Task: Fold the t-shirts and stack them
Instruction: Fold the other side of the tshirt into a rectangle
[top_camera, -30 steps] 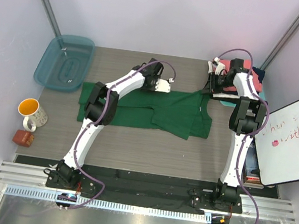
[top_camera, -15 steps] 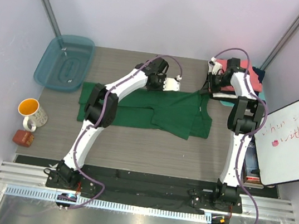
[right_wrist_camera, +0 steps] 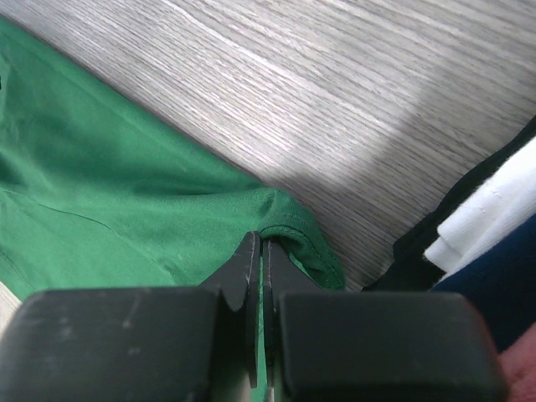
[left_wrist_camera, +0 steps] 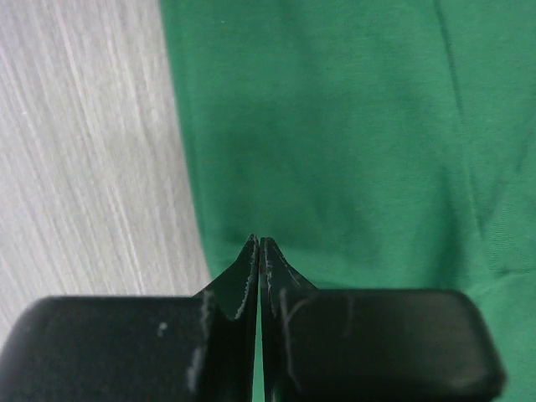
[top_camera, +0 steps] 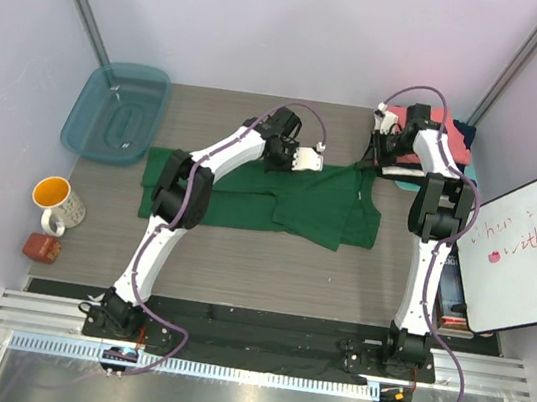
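A dark green t-shirt (top_camera: 279, 198) lies spread on the table, with folds near its middle. My left gripper (top_camera: 307, 156) is at the shirt's far edge; in the left wrist view (left_wrist_camera: 260, 241) its jaws are shut with a sliver of green cloth (left_wrist_camera: 335, 126) between them. My right gripper (top_camera: 375, 161) is at the shirt's far right corner, shut on the bunched hem (right_wrist_camera: 293, 239). A stack of folded shirts (top_camera: 442, 136), coral-pink on top, sits just right of it. White (right_wrist_camera: 494, 209), navy (right_wrist_camera: 494, 293) and black (right_wrist_camera: 419, 251) layers show in the right wrist view.
A translucent teal tub (top_camera: 117, 111) stands at the far left. A mug (top_camera: 54, 199) and a small red-brown object (top_camera: 41, 247) sit at the left edge. A whiteboard (top_camera: 530, 245) leans at the right. Bare wood table (left_wrist_camera: 84, 167) lies beyond the shirt's edge.
My left gripper moved a little right along the shirt's far edge, then back slightly toward the shirt. My right gripper shifted slightly and stays at the shirt's corner.
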Controlling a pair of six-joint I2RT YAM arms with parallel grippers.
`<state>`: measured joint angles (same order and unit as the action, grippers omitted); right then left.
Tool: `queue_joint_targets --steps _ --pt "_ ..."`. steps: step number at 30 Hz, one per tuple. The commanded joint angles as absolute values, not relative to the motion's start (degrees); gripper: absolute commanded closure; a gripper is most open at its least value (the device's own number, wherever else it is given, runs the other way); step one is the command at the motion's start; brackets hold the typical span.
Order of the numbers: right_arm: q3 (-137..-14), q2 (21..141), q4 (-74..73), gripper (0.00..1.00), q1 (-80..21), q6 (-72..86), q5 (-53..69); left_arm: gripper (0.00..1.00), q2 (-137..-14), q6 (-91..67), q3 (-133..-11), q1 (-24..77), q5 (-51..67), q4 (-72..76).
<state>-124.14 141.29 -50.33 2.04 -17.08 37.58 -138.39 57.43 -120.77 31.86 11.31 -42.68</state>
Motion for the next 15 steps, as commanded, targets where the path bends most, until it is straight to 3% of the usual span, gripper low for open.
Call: queue_joint_targets --steps 1,7,15 --pt "-124.19 139.92 -49.31 0.99 1.67 -17.84 37.35 1.0 -136.84 57.22 -120.59 31.82 12.76 -41.85" --pt "-122.17 137.55 -51.76 0.99 1.67 -20.11 37.18 1.0 -138.78 55.99 -118.74 31.9 6.25 -34.19" --pt "-123.48 133.33 -57.56 0.99 2.72 -24.26 36.12 1.0 -138.69 54.93 -118.21 31.9 6.15 -34.19"
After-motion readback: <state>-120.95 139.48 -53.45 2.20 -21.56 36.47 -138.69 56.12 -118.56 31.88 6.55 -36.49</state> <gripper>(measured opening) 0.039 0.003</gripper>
